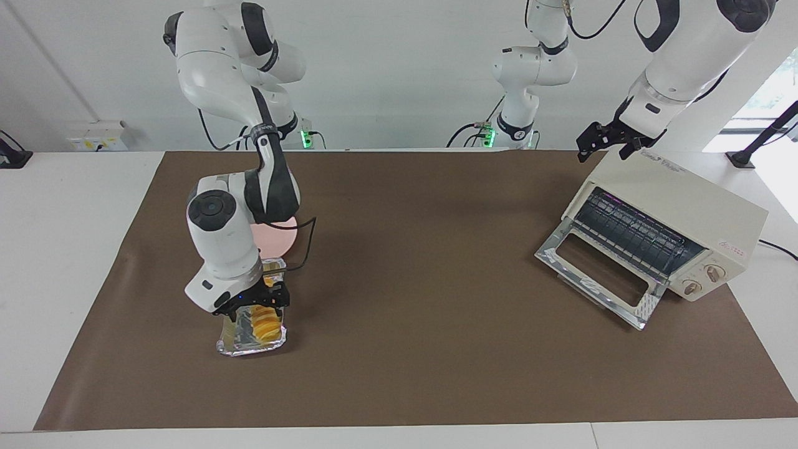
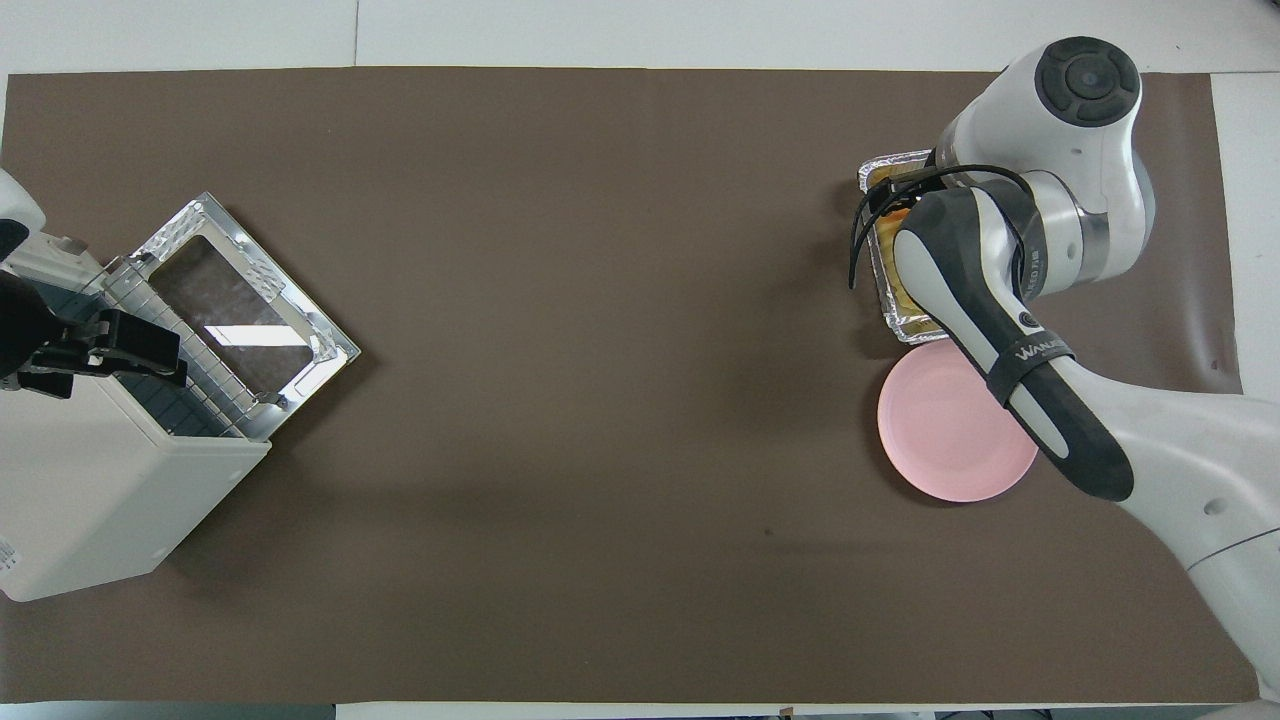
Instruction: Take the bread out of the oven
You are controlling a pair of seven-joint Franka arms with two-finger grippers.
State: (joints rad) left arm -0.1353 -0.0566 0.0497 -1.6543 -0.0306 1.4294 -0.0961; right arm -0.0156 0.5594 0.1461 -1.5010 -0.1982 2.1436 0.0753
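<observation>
The bread (image 1: 266, 326), a ridged golden-yellow loaf, lies in a crinkled silver foil tray (image 1: 232, 345) at the right arm's end of the table. My right gripper (image 1: 260, 300) is down over the tray, its fingers open and standing at either side of the loaf's end. In the overhead view the arm hides this gripper and most of the tray (image 2: 888, 168). The cream-white oven (image 1: 686, 199) stands at the left arm's end with its glass door (image 1: 595, 274) folded down and its wire rack bare. My left gripper (image 1: 606, 148) hangs open above the oven's top.
A round pink plate (image 1: 282, 240) lies just beside the foil tray, nearer to the robots, partly under the right arm. A brown mat (image 1: 424, 280) covers the table. The oven's cable runs off its side at the table's end.
</observation>
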